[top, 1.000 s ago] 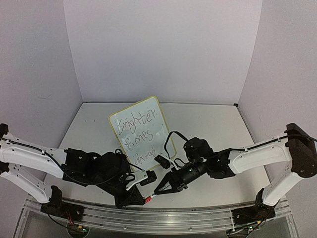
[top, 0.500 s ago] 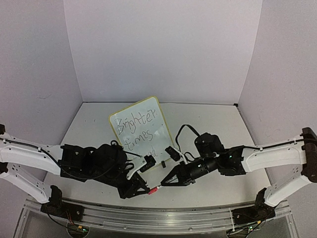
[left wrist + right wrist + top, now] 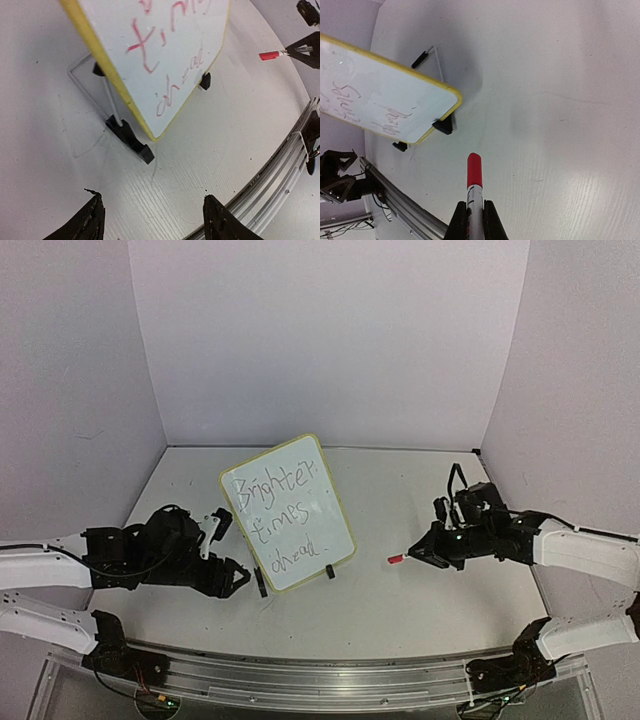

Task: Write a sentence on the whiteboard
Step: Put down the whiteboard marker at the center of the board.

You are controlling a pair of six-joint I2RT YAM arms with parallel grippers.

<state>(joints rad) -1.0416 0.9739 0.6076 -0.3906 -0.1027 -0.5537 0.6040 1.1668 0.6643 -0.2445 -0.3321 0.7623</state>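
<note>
1. The left tool [image 3: 152, 212] is open. Its two dark fingers [image 3: 90, 220] are spread wide with nothing between them, low over the tabletop [image 3: 420, 480] just left of the whiteboard [image 3: 325, 510], by its lower left corner.
2. The right tool [image 3: 473, 210] is clamped on a marker [image 3: 474, 175], well to the right of the whiteboard. The marker's red cap [image 3: 397, 559] points back toward the board and is clear of it.
3. The whiteboard stands between the two tools, near the middle of the tabletop. It leans back on two small black feet [image 3: 261, 583], and its thin yellow rim is turned slightly askew.
4. The sentence [image 3: 278, 518] runs across the board's face in three handwritten lines: "Brighter." on top, "times" under it, "ahead." lowest, near the bottom edge.
5. Behind the whiteboard, a thin wire stand [image 3: 82, 70] rests on the tabletop and props it up.
6. In front of the whiteboard, a metal rail [image 3: 300, 680] runs along the near edge of the tabletop.
</note>
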